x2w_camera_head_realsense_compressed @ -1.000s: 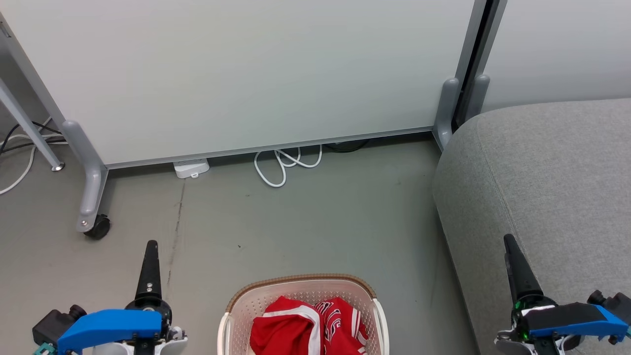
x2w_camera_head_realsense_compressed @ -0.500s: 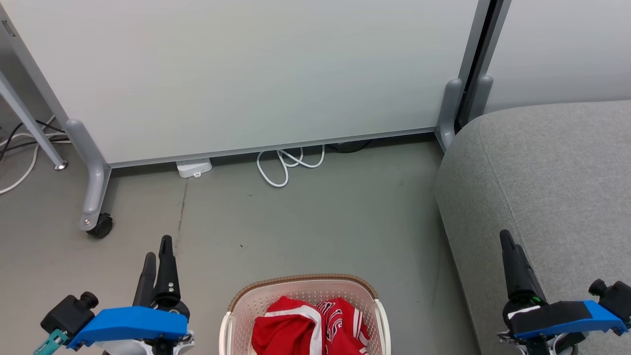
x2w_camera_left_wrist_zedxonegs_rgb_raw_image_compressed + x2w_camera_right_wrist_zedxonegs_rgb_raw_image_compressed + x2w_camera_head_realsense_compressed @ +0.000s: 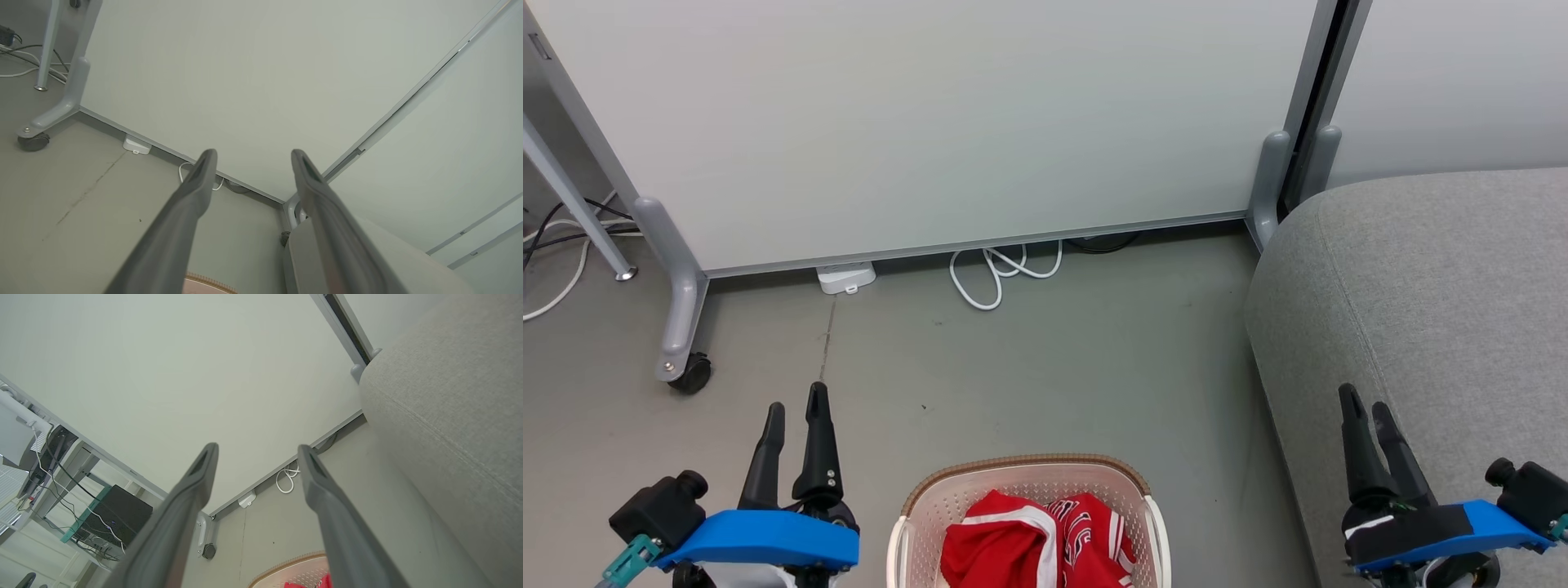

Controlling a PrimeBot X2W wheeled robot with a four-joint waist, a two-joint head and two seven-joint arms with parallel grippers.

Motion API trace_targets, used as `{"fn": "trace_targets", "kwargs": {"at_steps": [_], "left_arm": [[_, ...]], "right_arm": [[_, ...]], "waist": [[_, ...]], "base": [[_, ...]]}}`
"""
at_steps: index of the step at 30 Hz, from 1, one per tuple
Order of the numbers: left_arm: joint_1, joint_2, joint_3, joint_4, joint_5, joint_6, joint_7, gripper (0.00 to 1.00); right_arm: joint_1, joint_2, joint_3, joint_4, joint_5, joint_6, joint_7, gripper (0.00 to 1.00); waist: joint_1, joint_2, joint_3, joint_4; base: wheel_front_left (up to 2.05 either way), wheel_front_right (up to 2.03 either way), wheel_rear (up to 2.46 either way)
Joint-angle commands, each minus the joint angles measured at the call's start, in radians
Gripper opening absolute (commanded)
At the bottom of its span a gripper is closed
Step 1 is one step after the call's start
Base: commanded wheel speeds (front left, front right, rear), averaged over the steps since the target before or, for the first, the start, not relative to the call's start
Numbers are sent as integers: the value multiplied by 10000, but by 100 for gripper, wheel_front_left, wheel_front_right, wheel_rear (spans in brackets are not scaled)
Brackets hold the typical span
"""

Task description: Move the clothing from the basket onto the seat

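1. Two red garments with white stripes, the clothing [image 3: 1029,543], lie bunched together inside the basket [image 3: 931,506]. One of them shows black-and-white lettering on the side nearer the basket's right wall.
2. The basket is cream plastic with perforated walls and a brown braided rim, and it stands on the grey floor [image 3: 1054,367].
3. Right of the basket, with a strip of floor between them, stands the seat [image 3: 1437,286], a large light-grey fabric cushion with a rounded corner.
4. Left of the basket, apart from it and above the floor, hangs the left claw [image 3: 796,396]. Its two dark fingers are spread and grip nothing.
5. Right of the basket, over the near part of the seat, hangs the right claw [image 3: 1362,398]. Its fingers are also spread and grip nothing.
6. Beyond the basket stands a white panel [image 3: 931,122] on grey legs.
7. Straight beyond the basket, at the foot of the panel, lies a looped white cable [image 3: 992,282]. A small white box [image 3: 846,278] sits beyond the basket and to its left.
8. Further left of the basket, a black caster wheel [image 3: 692,376] rests on the floor under one panel leg.
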Motion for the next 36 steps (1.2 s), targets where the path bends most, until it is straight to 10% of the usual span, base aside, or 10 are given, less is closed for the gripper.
{"fn": "trace_targets", "kwargs": {"at_steps": [1,36], "left_arm": [[-59,73,-24,-149,301,-70,-102,100],[62,75,-318,669,3720,-129,-998,100]], "right_arm": [[-72,-86,23,-93,-316,27,-107,100],[100,-116,22,152,-4101,32,-638,100]], "waist": [[0,-1,-2,1],[0,-1,-31,65]], "base": [[0,0,0],[0,0,0]]}}
